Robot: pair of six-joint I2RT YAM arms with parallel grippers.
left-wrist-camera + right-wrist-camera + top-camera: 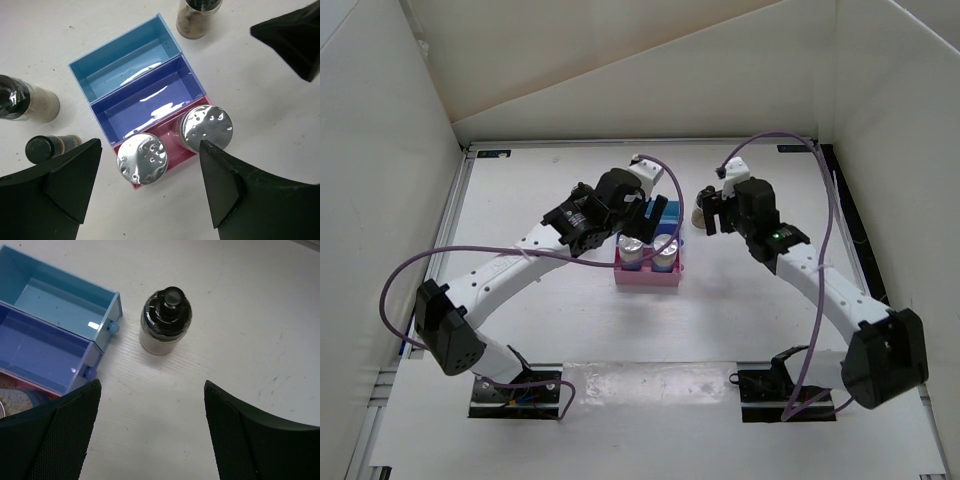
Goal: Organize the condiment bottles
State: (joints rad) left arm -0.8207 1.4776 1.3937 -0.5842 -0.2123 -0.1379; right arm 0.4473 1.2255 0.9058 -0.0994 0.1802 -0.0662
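Observation:
Two silver-topped condiment bottles (142, 159) (206, 127) stand side by side in the pink front compartment of the stepped rack (150, 107). They also show in the top view (633, 250) (665, 250). My left gripper (149, 150) hovers open above them, holding nothing. Black-capped bottles stand on the table left of the rack (25, 100) (47, 147) and one beyond it (197, 17). My right gripper (152, 385) is open over bare table, just short of a black-capped bottle (166, 320) beside the rack's blue end (65, 300).
The rack's purple (150, 107) and light blue (125, 62) compartments hold nothing. White walls (380, 200) close in the table on three sides. A right gripper finger (295, 40) shows at the upper right of the left wrist view. Purple cables (420, 265) loop off both arms.

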